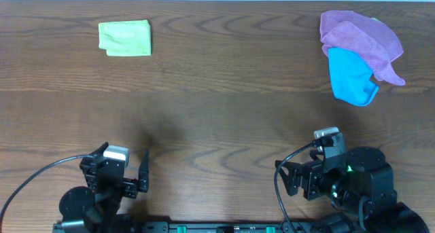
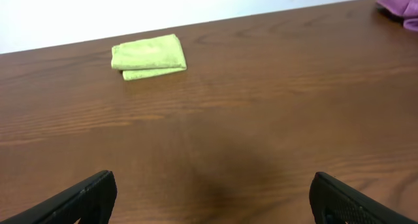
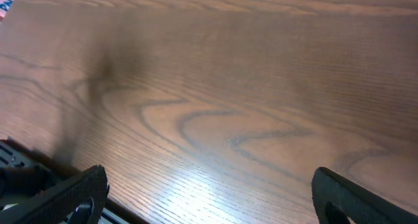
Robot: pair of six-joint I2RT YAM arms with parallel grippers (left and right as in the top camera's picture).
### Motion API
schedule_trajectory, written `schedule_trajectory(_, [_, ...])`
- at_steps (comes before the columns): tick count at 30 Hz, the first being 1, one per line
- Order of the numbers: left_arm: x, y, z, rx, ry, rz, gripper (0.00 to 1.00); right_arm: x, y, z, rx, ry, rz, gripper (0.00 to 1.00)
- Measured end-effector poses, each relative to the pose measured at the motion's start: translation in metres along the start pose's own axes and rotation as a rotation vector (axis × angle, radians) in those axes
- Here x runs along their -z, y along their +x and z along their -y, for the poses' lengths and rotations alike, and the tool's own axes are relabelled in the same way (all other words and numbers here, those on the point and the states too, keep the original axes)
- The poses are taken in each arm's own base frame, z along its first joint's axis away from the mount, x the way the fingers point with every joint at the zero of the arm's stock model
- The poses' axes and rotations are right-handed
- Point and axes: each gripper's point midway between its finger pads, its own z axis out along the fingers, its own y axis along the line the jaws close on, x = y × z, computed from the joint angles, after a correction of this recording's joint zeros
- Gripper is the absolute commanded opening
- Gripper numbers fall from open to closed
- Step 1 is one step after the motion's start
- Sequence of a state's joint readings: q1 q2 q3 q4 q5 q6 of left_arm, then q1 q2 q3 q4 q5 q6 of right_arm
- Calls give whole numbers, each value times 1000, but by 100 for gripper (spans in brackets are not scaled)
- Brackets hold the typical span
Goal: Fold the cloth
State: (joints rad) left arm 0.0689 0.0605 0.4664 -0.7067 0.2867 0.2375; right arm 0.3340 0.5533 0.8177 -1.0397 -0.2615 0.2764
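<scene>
The light yellow-green cloth (image 1: 125, 38) lies folded into a small rectangle at the far left of the table. It also shows in the left wrist view (image 2: 149, 56), far ahead of the fingers. My left gripper (image 1: 129, 172) is open and empty near the front edge, its fingertips (image 2: 212, 194) wide apart over bare wood. My right gripper (image 1: 299, 175) is open and empty at the front right, its fingers (image 3: 209, 191) spread over bare wood. Neither gripper touches the cloth.
A purple cloth (image 1: 360, 36) lies crumpled at the far right, partly over a bright blue cloth (image 1: 350, 78). A corner of the purple cloth shows in the left wrist view (image 2: 400, 5). The wooden table (image 1: 224, 104) fills the view.
</scene>
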Motion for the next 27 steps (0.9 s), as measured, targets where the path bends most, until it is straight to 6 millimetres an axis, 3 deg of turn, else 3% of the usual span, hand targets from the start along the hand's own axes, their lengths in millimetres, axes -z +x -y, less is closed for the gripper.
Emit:
schedule_trajectory(19, [-24,57,-12,8,-72,-125,95,0,0,0,0,0,0,99])
schedule_trajectory(27, [-29,72,-15,11,-91,-163,95,0,0,0,0,0,0,99])
